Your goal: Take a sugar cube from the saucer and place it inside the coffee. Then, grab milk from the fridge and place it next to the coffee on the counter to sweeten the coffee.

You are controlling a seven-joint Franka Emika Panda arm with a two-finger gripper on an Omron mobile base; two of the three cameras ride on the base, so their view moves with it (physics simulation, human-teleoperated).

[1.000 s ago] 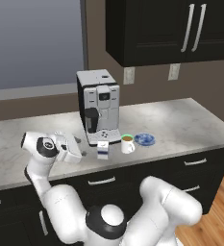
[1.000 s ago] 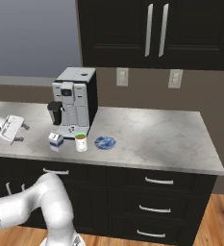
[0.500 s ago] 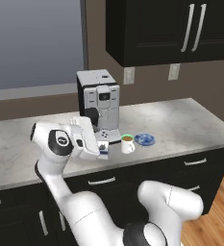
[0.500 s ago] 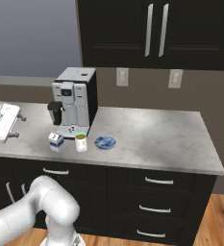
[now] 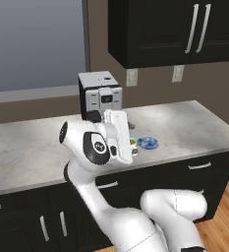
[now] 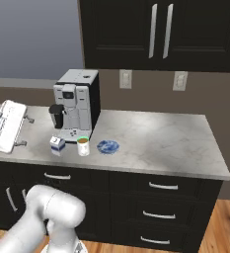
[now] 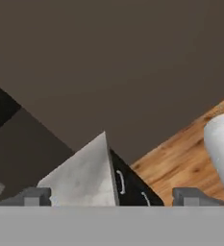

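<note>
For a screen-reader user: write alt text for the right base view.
A small milk carton, a mug of coffee and a blue saucer stand in a row on a marbled counter, in front of a coffee machine. The robot's open hand hangs at the left edge, holding nothing. Black cabinets hang above.

The bench (image 6: 156,141) is showing a smooth white-grey marbled stone top with a soft sheen. The cabinets (image 6: 161,202) under it are looking matt black, their bar handles (image 6: 162,186) shining like brushed metal. The coffee machine (image 6: 76,105) is gleaming in silver metal and black plastic. The saucer (image 6: 108,146) and the mug (image 6: 83,146) are looking like glazed ceramic, the milk carton (image 6: 57,145) like paper. The floor (image 7: 180,166) is showing warm wood planks.
</note>
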